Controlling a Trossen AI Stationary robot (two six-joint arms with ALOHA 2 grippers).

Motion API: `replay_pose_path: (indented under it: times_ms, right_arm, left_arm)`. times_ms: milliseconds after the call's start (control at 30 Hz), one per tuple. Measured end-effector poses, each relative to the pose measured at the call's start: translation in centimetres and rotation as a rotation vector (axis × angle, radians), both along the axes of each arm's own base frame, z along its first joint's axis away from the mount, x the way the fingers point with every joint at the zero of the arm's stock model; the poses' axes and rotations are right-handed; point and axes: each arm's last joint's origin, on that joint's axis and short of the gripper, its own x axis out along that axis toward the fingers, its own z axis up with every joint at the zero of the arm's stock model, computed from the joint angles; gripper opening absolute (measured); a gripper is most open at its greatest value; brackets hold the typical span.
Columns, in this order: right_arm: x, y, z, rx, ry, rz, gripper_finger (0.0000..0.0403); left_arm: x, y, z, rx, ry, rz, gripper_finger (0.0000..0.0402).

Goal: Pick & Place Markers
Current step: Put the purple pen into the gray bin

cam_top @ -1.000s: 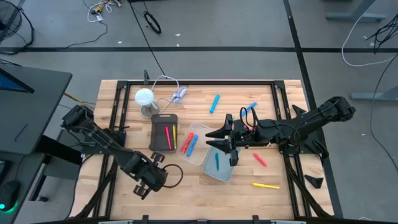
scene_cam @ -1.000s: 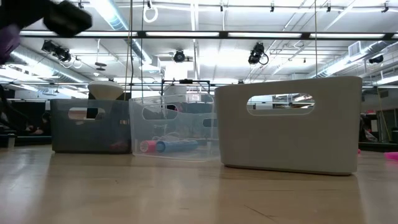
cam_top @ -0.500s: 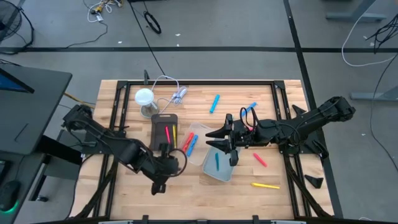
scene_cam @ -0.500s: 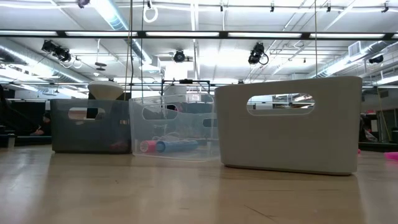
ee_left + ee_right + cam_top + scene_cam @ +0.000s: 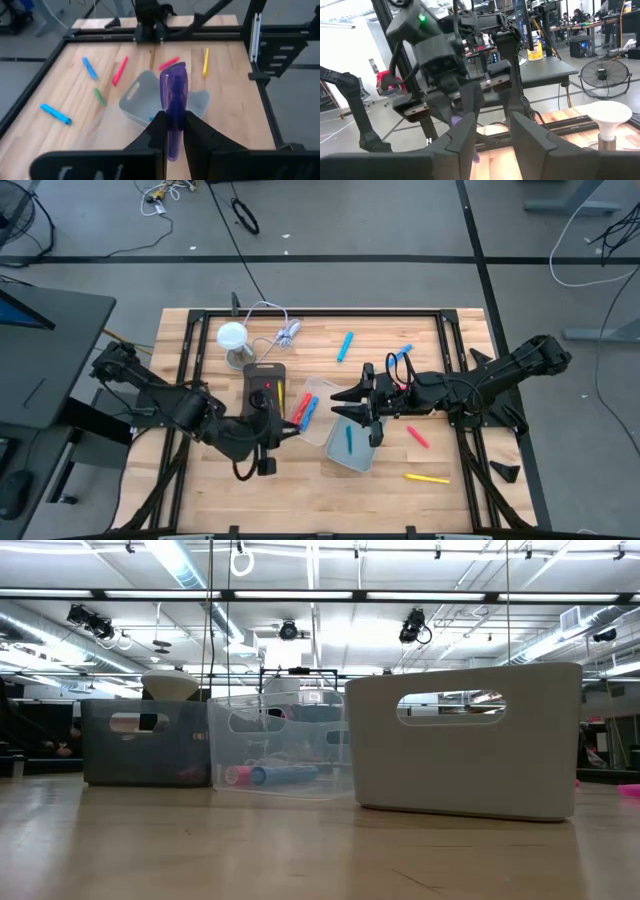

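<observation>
Gripping purple marker (image 5: 173, 112) | left gripper (image 5: 268, 416) over dark bin's (image 5: 252, 388) near edge

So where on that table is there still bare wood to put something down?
Bare wood lies along the table's near edge, left of the yellow marker, and at the far edge between the white cable bundle and blue marker. The middle, around the bins, is crowded.

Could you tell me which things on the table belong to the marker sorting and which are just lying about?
Part of the job:
- purple marker held in the left gripper
- loose markers, e.g. yellow marker and blue marker
- dark bin, clear bin, pale bin

Just lying about:
- white lamp
- white cable bundle
</observation>
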Motion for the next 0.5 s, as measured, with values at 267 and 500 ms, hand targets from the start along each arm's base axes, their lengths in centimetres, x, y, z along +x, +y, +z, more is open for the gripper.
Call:
replay_pose_path:
  times_ms: [267,500]
  right_arm:
    - [0.0,0.0,-0.2,-0.039,0.016,-0.001,0.0126]
    - [0.0,0.0,-0.2,-0.033,0.017,0.010,0.0126]
  left_arm:
    - [1.3,1.2,2.2,-0.008,-0.193,0.009,0.0041]
    - [2.3,2.9,4.1,0.009,-0.350,0.014,0.0041]
